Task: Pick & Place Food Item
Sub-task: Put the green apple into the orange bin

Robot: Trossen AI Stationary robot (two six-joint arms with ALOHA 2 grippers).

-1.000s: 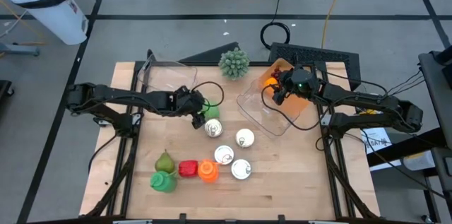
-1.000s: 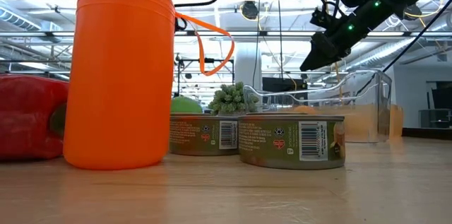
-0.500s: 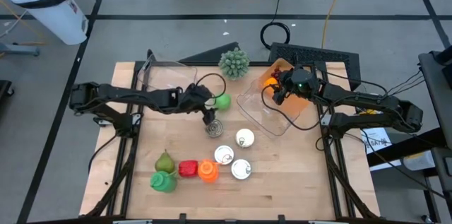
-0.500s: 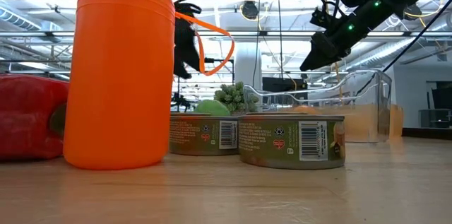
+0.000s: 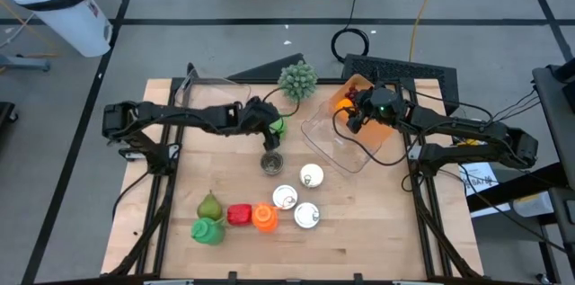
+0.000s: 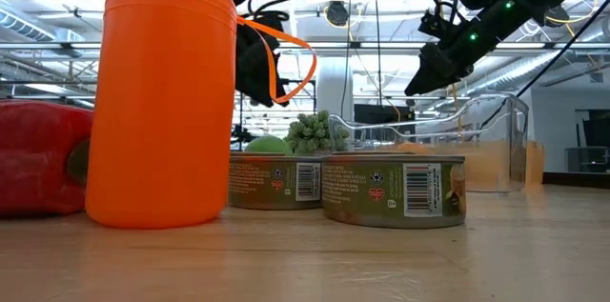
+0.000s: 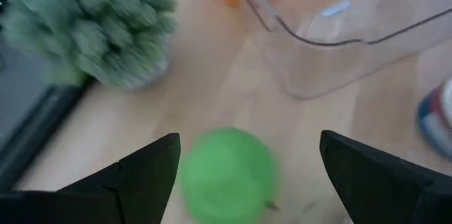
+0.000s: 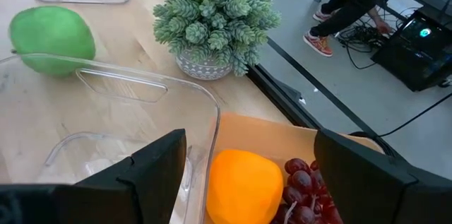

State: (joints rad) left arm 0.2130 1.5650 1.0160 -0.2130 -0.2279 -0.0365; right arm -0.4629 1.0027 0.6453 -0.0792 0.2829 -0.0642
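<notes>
Light wooden table (image 5: 359, 231) bearing four tin cans (image 5: 295, 197), green apple (image 5: 279, 126), spiky potted plant (image 5: 297, 80), clear plastic containers (image 5: 340, 138), orange plastic bottle (image 5: 263, 218).

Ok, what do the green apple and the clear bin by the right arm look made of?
The green apple looks like moulded plastic: uniform colour, smooth soft sheen, though real fruit can't be ruled out. The clear bin appears to be hard transparent plastic: see-through walls, glossy rim highlights, a moulded handle.

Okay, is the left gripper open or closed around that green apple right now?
Open. The left gripper has its fingers spread wide on either side of the green apple, with bare table showing between each finger and the fruit.
</notes>
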